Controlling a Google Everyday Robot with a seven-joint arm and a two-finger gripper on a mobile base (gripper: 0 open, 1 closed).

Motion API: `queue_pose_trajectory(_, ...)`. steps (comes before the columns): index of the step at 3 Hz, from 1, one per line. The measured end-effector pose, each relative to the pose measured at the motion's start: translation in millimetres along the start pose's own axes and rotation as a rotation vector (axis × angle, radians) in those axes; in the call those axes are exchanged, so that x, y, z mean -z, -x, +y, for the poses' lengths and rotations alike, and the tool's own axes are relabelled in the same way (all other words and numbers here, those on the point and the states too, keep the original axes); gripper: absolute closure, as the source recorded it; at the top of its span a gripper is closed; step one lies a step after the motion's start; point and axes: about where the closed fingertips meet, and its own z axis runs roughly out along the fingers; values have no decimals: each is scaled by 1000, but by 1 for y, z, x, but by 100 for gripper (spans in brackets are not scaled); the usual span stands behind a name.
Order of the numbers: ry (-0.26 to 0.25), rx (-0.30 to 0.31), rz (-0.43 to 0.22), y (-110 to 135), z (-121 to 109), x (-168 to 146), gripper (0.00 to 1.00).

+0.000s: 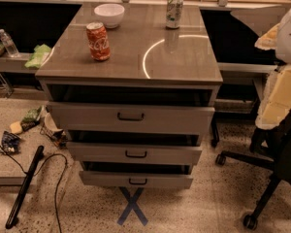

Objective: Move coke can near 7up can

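Note:
The coke can (98, 41), red with white script and a silver top, stands upright on the front left of the grey drawer cabinet's top (184, 57). The 7up can (174, 11), white-silver with green markings, stands upright at the back right of the same top. The two cans are well apart. My open gripper is in view at the right edge. A white rounded shape (290, 33) at the right edge is part of my arm.
A white bowl (109, 14) sits at the back left of the top, behind the coke can. The cabinet's three drawers (131, 116) stand slightly open. An office chair (276, 130) is at the right. Litter and a cable (58, 188) lie on the floor at the left.

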Motion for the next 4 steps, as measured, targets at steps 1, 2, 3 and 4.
queue_pose_trajectory(1, 0, -4, -12, 2, -1, -1, 0)
queue_pose_trajectory(2, 23, -87, -242, 38, -16, -14, 0)
queue_pose_trajectory(3, 37, -182, -471, 88, -33, -25, 0)
queue_pose_trajectory(4, 53, -230, -666, 145, -35, -34, 0)
